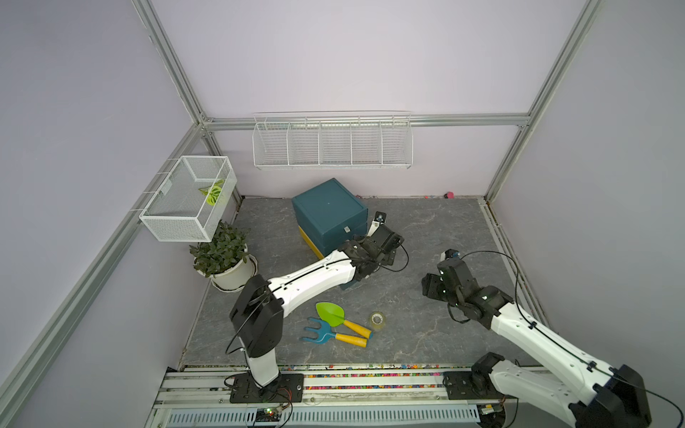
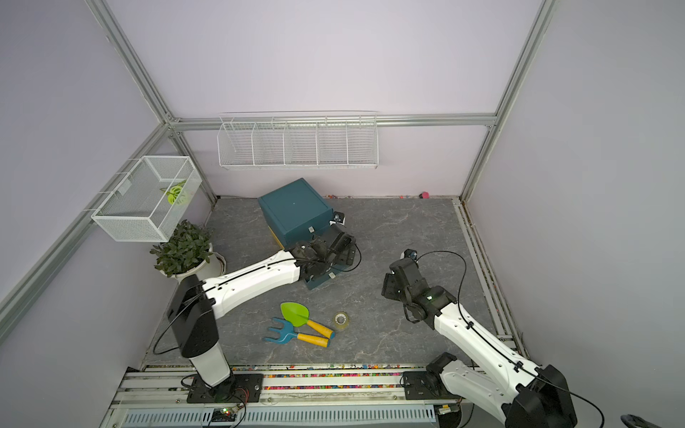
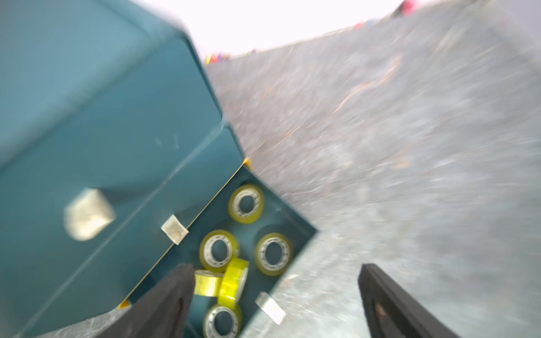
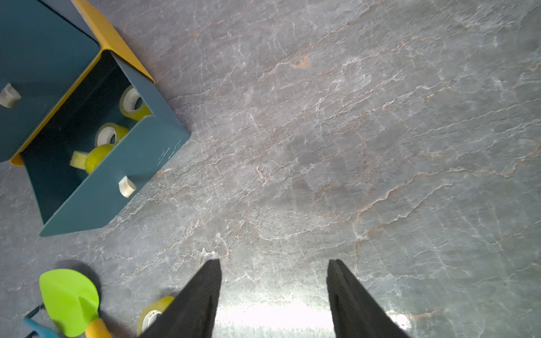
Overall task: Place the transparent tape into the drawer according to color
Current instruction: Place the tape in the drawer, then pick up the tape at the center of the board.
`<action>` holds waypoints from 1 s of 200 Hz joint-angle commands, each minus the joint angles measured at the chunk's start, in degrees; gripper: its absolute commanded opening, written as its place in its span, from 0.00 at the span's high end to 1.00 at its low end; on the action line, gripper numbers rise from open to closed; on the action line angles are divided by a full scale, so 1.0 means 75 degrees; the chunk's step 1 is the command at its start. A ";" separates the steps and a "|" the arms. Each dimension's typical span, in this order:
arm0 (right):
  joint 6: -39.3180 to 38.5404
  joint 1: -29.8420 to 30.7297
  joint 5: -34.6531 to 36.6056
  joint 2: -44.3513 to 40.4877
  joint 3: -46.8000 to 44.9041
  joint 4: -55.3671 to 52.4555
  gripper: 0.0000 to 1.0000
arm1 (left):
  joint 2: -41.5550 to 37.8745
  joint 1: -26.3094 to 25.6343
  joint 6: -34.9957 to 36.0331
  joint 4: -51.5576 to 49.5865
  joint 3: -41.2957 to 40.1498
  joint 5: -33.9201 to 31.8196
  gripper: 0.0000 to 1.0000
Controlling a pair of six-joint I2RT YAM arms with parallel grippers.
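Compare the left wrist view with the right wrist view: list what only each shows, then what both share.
Left wrist only: much of the drawer floor with six yellow-green rolls, the far wall, and the left jaws, wide apart and empty.
Right wrist only: the shovel, a loose roll on the floor near it, and the right jaws, apart over bare floor.
Both: the open drawer with rolls inside, its knob, the teal cabinet and the grey floor.
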 commanded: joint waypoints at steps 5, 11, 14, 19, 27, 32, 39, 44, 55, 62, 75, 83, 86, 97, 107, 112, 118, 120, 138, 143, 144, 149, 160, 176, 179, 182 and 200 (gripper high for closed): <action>-0.0122 -0.0042 -0.0423 0.0109 0.0151 -0.0118 0.37 | -0.0910 -0.0038 -0.0202 -0.0232 -0.0658 0.0325 0.03; -0.0194 -0.0040 -0.0527 0.0130 0.0145 -0.0102 0.37 | -0.1151 -0.0038 -0.0237 -0.0245 -0.0784 0.0384 0.02; -0.0224 -0.0041 -0.0564 0.0143 0.0143 -0.0095 0.37 | -0.1265 -0.0038 -0.0271 -0.0255 -0.0850 0.0418 0.02; -0.0256 -0.0041 -0.0647 0.0160 0.0143 -0.0100 0.37 | -0.1460 -0.0038 -0.0290 -0.0284 -0.0949 0.0460 0.01; -0.0336 -0.0041 -0.0760 0.0214 0.0146 -0.0098 0.37 | -0.1742 -0.0038 -0.0353 -0.0352 -0.1087 0.0498 0.00; -0.0377 -0.0041 -0.0818 0.0244 0.0149 -0.0103 0.37 | -0.1904 -0.0038 -0.0376 -0.0382 -0.1184 0.0526 0.01; -0.0396 -0.0041 -0.0876 0.0290 0.0149 -0.0114 0.37 | -0.2132 -0.0038 -0.0388 -0.0425 -0.1306 0.0566 0.01; -0.0398 -0.0041 -0.0889 0.0300 0.0142 -0.0129 0.37 | -0.2270 -0.0038 -0.0414 -0.0463 -0.1391 0.0601 0.01; -0.0397 -0.0041 -0.0936 0.0315 0.0127 -0.0135 0.37 | -0.2602 -0.0038 -0.0514 -0.0542 -0.1609 0.0646 0.01; -0.0399 -0.0032 -0.0961 0.0320 0.0116 -0.0125 0.37 | -0.2819 -0.0038 -0.0559 -0.0563 -0.1771 0.0685 0.01; -0.0408 -0.0029 -0.1039 0.0315 0.0094 -0.0091 0.37 | -0.3203 -0.0038 -0.0703 -0.0553 -0.2121 0.0730 0.01; -0.0462 -0.0030 -0.1136 0.0322 0.0066 -0.0038 0.37 | -0.3423 -0.0038 -0.0778 -0.0538 -0.2344 0.0766 0.01; -0.0491 -0.0029 -0.1195 0.0334 0.0058 -0.0016 0.37 | -0.3503 -0.0038 -0.0813 -0.0544 -0.2424 0.0763 0.01; -0.0565 -0.0029 -0.1386 0.0383 0.0056 0.0043 0.37 | -0.3802 -0.0038 -0.0957 -0.0593 -0.2699 0.0710 0.01; -0.0605 -0.0029 -0.1536 0.0462 0.0061 0.0064 0.37 | -0.4051 -0.0027 -0.1133 -0.0690 -0.2915 0.0535 0.01; -0.0610 -0.0020 -0.1587 0.0516 0.0066 0.0064 0.37 | -0.4164 -0.0018 -0.1241 -0.0740 -0.3011 0.0449 0.01; -0.0636 -0.0007 -0.1660 0.0573 0.0073 0.0064 0.37 | -0.4321 0.0013 -0.1339 -0.0780 -0.3136 0.0419 0.00; -0.0645 -0.0006 -0.1690 0.0581 0.0072 0.0064 0.37 | -0.4363 0.0024 -0.1366 -0.0789 -0.3186 0.0427 0.00; -0.0767 0.0094 -0.1914 0.0779 0.0099 0.0084 0.37 | -0.4757 0.0237 -0.1791 -0.0883 -0.3605 0.0594 0.00; -0.0819 0.0145 -0.1980 0.0852 0.0112 0.0077 0.37 | -0.4831 0.0321 -0.1930 -0.0917 -0.3727 0.0651 0.00; -0.0837 0.0158 -0.1994 0.0866 0.0113 0.0082 0.37 | -0.4842 0.0335 -0.1969 -0.0933 -0.3752 0.0663 0.00; -0.0923 0.0227 -0.2099 0.0947 0.0135 0.0086 0.37 | -0.4902 0.0414 -0.2116 -0.1001 -0.3872 0.0720 0.00; -0.1203 0.0509 -0.2273 0.1160 0.0255 0.0073 0.37 | -0.4990 0.0564 -0.2372 -0.1158 -0.4097 0.0781 0.00; -0.1560 0.1156 -0.2153 0.1590 0.0572 -0.0192 0.36 | -0.5073 0.0637 -0.2608 -0.1318 -0.4367 0.0747 0.00; -0.1621 0.1275 -0.2140 0.1700 0.0636 -0.0242 0.37 | -0.5092 0.0641 -0.2649 -0.1336 -0.4416 0.0746 0.00; -0.1670 0.1383 -0.2125 0.1796 0.0705 -0.0298 0.37 | -0.5118 0.0641 -0.2698 -0.1353 -0.4459 0.0746 0.00; -0.2016 0.1953 -0.2212 0.2413 0.0999 -0.0443 0.36 | -0.5344 0.0653 -0.2832 -0.1319 -0.4719 0.0773 0.00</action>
